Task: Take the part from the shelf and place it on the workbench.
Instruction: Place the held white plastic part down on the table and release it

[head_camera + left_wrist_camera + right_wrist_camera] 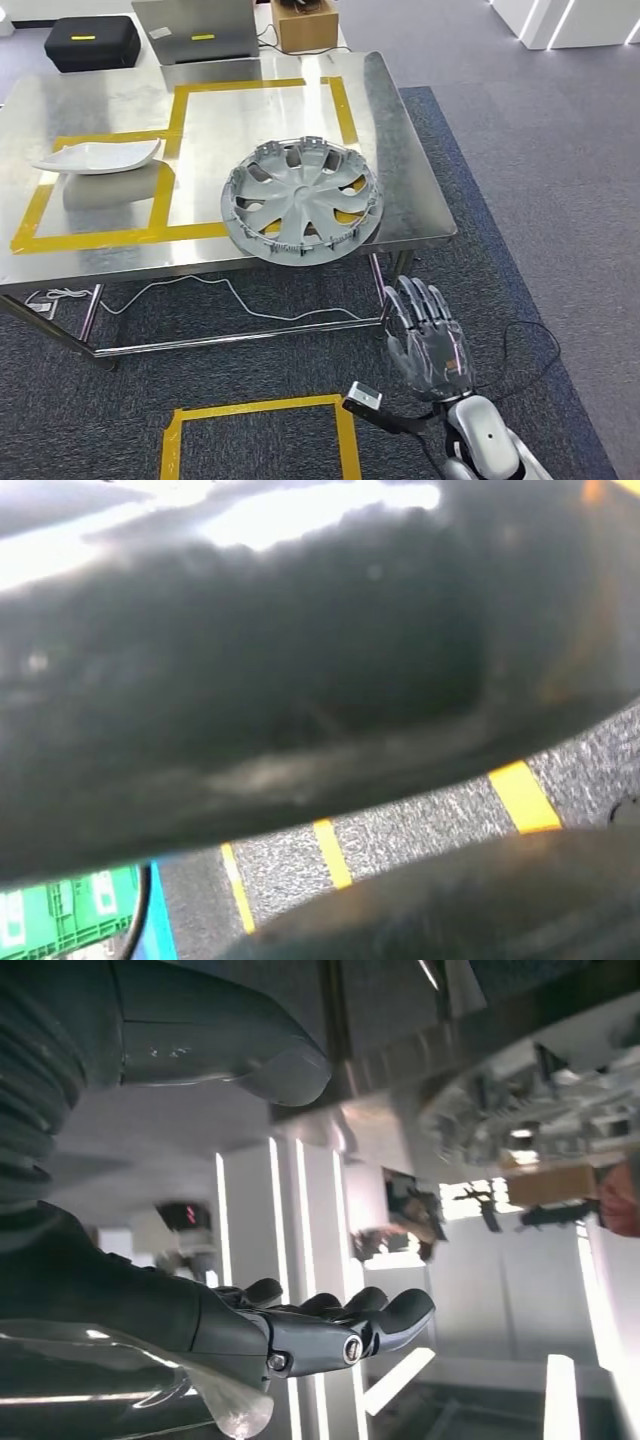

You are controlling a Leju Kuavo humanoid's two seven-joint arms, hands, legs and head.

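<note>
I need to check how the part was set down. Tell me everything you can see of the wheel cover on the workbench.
The wheel cover is a round grey disc, plastic by its look, with curved spokes, openings between them and small clips around its rim. It lies flat on the metal workbench, at the front edge, across the yellow tape, its near rim slightly overhanging. Nothing else touches it; the right hand is below, apart.

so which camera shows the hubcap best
The head view: the whole grey hubcap lies on the workbench, overhanging its near edge. The right wrist view catches only a blurred part of it past the fingers; the left wrist view gives nothing recognisable.
</note>
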